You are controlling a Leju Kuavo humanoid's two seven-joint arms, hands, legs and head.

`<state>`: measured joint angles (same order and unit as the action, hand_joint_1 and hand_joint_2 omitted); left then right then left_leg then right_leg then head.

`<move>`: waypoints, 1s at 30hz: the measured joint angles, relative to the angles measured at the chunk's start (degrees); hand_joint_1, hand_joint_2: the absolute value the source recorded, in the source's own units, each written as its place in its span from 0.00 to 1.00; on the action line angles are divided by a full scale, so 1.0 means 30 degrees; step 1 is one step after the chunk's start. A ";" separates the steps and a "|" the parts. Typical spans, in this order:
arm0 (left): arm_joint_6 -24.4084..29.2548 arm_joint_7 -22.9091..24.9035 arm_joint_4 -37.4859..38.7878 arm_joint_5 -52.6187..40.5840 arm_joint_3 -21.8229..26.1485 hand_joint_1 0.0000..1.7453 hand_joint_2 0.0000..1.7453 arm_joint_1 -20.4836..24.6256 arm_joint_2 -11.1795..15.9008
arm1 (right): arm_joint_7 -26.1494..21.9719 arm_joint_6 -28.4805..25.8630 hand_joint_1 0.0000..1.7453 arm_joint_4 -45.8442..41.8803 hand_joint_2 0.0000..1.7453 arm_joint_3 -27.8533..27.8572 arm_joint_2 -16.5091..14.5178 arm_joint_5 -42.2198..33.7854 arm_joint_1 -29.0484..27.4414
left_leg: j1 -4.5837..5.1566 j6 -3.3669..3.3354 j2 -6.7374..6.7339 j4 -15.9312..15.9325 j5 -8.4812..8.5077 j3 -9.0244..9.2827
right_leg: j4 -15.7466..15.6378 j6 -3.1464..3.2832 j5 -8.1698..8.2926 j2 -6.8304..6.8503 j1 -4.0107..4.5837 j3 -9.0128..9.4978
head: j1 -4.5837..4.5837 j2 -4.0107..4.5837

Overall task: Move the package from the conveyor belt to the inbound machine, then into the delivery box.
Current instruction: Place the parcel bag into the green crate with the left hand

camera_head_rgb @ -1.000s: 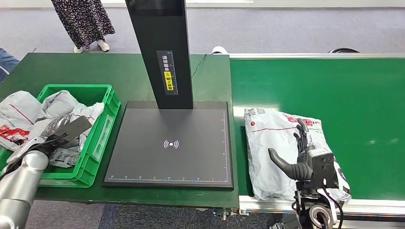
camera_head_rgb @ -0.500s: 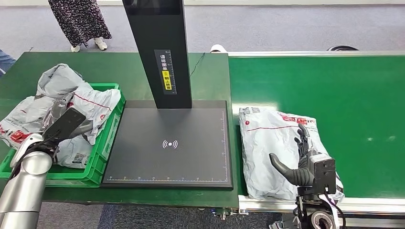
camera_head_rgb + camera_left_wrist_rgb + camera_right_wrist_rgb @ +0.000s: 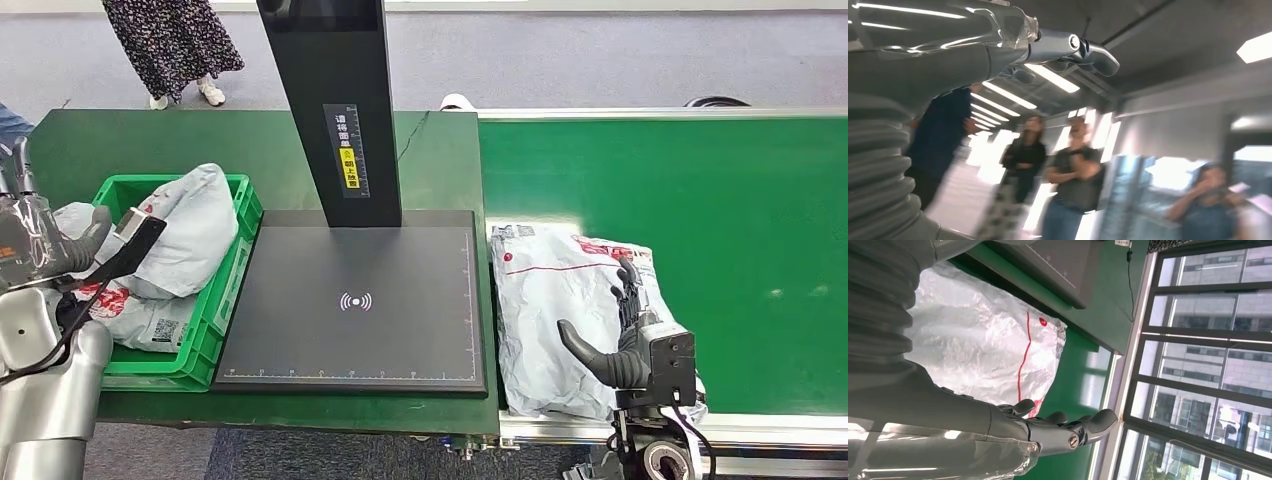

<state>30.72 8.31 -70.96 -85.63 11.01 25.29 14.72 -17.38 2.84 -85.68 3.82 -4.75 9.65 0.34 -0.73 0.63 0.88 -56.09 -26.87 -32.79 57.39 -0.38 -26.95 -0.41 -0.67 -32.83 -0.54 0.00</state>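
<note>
Right hand (image 3: 630,335): fingers spread, resting over package (image 3: 560,300) on belt (image 3: 760,220). Left hand (image 3: 30,235): raised, spread, empty. Risk: slick bag slips from loose grasp short of scanner plate (image 3: 355,300) beside hand.

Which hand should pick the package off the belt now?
Right. The right hand hovers open directly over the package on the conveyor belt. The left hand is raised beside the green box, across the inbound machine.

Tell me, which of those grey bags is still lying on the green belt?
The flat grey bag with the red line, just right of the black scanner plate, under the right hand. The other bags sit piled in the green crate.
</note>
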 joint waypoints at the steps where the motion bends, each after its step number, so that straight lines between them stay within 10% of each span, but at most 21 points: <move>1: -0.0815 0.0939 0.0919 -0.0538 0.0020 0.00 1.00 0.0479 0.0127 | -0.0004 -0.0016 0.00 0.0000 1.00 0.0000 0.0000 0.0042 -0.0002 | -0.0002 0.0000 0.0001 0.0000 0.0004 0.0003 | 0.0001 0.0003 0.0003 0.0001 0.0003 0.0003 | 0.0000 0.0000; 8: -0.7523 0.5661 0.8689 -0.1114 -0.0782 0.00 1.00 0.3705 0.1684 | -0.0077 0.0312 0.00 0.0015 1.00 0.0000 0.0003 0.0333 0.0111 | -0.0004 0.0004 -0.0089 0.0003 0.0006 0.0012 | 0.0021 0.0026 0.0025 -0.0088 0.0008 -0.0001 | 0.0000 0.0000; 14: -0.6018 0.4190 1.1427 0.0228 -0.0212 0.00 1.00 0.4229 0.2210 | 0.0053 0.0519 0.00 0.0044 1.00 -0.0087 -0.0044 0.0627 0.0270 | -0.0002 0.0023 -0.0097 0.0003 -0.0017 0.0012 | 0.0020 0.0027 0.0020 -0.0104 0.0005 -0.0014 | 0.0000 0.0000; 21: 0.2504 -0.3442 0.7345 0.5082 0.1860 0.00 1.00 0.1728 0.1415 | 0.0126 0.0574 0.00 0.0047 1.00 -0.0295 -0.0142 0.0756 0.0295 | -0.0003 0.0025 -0.0118 0.0001 -0.0018 0.0011 | 0.0019 0.0027 0.0019 -0.0126 0.0005 -0.0032 | 0.0000 0.0000; 30: 0.2706 -1.0690 0.1090 1.2251 0.3249 0.00 1.00 -0.0474 -0.1078 | -0.0013 0.0231 0.00 0.0129 1.00 -0.0483 -0.0122 0.0417 0.0361 | 0.0002 0.0022 -0.0091 -0.0002 -0.0018 0.0015 | 0.0012 0.0022 0.0020 -0.0117 -0.0003 -0.0015 | 0.0000 0.0000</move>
<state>38.83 -23.76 -67.69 -48.88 20.75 23.87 11.49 -17.42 3.53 -85.29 2.38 -5.12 10.90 1.43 -0.72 0.70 0.60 -56.09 -26.92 -32.75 57.42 -0.31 -26.89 -0.76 -0.68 -32.88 -0.54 0.00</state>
